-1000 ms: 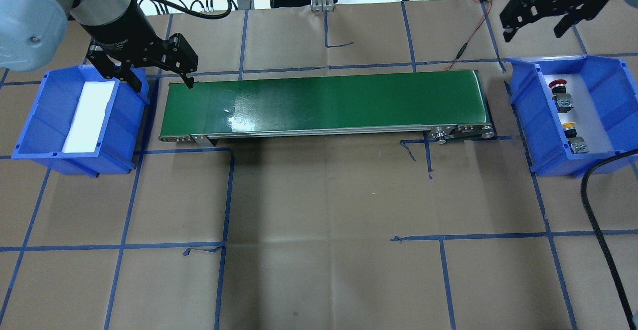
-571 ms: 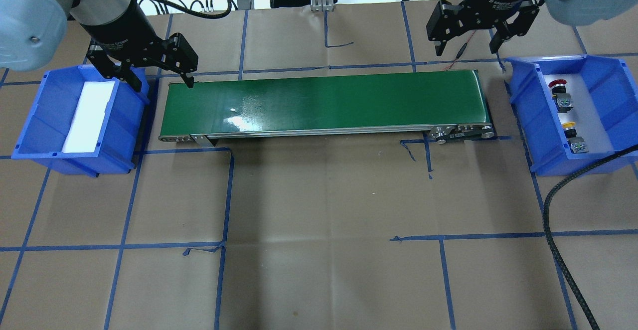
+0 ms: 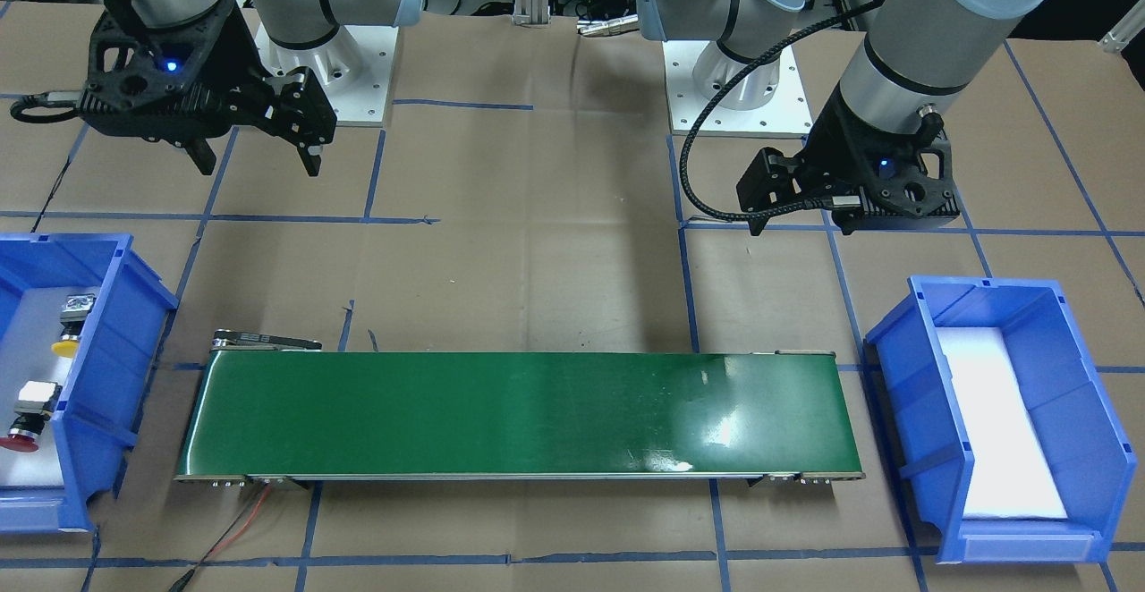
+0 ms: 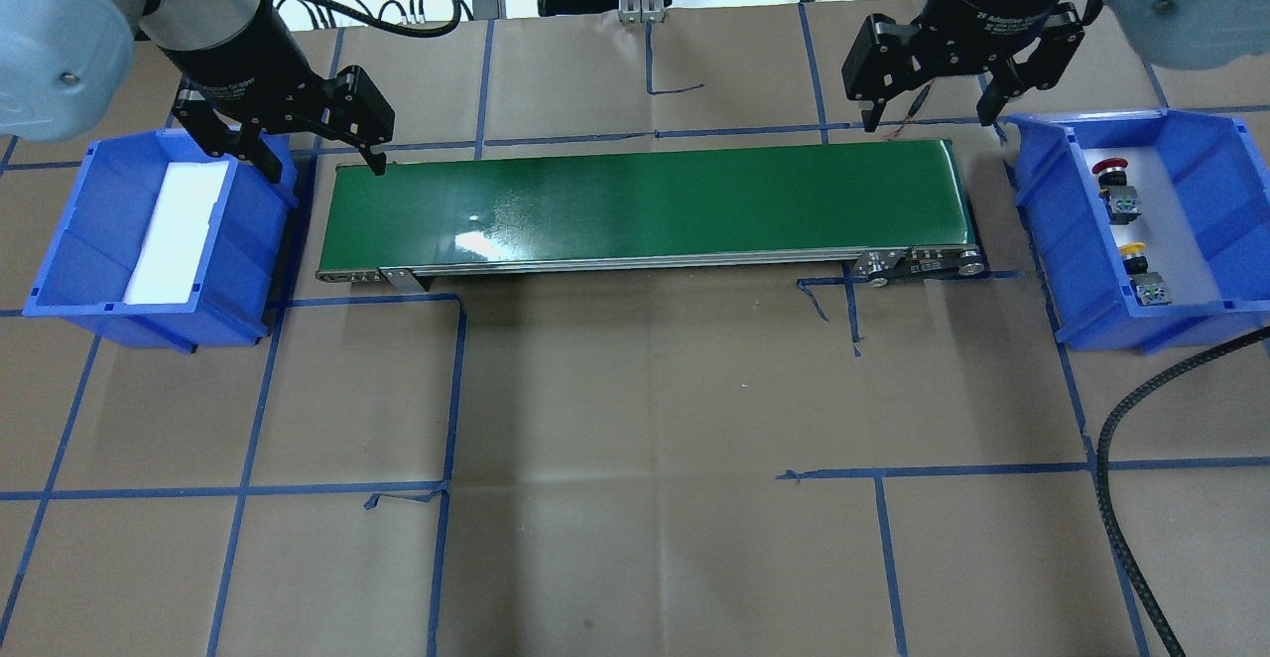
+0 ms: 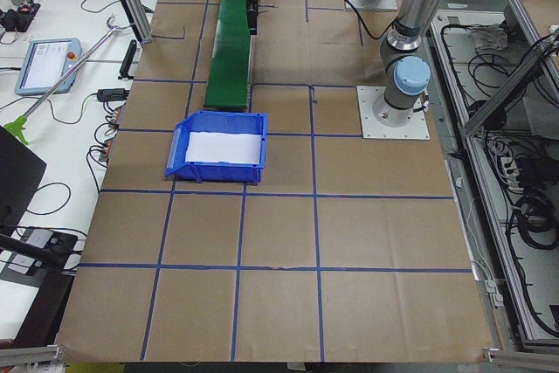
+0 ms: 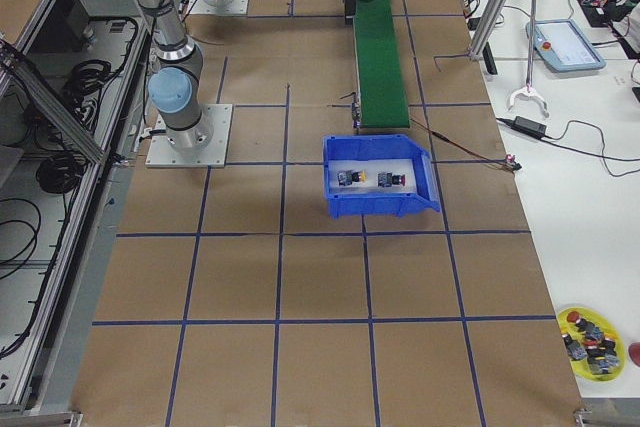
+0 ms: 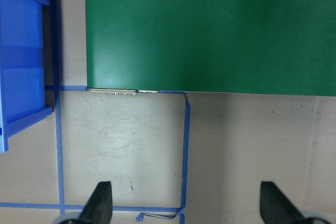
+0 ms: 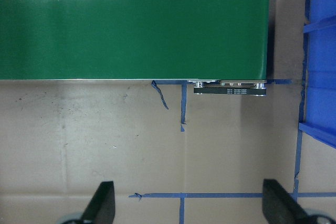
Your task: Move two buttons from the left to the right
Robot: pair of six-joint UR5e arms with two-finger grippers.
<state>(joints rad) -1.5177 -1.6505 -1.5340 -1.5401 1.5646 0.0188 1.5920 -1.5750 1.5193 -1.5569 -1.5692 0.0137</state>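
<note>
Hovering left end effector [image 4: 325, 169] and right end effector [image 4: 933, 119] spread, empty; risking the right clipping the blue bin [image 4: 1037, 208], jolting red button [image 4: 1111, 171] and yellow button [image 4: 1134, 256].

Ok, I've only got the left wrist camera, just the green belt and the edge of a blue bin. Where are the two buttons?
Observer: Both lie in the right bin, past the far end of the belt. The red button is farther from the robot, the yellow button nearer.
Operator: Is there anything in the bin beside me?
Observer: Only a white pad shows in the left bin, no button.
Operator: And the other gripper?
Observer: The right gripper is open and holds nothing, above the table near the belt's right end, beside the right bin.
</note>
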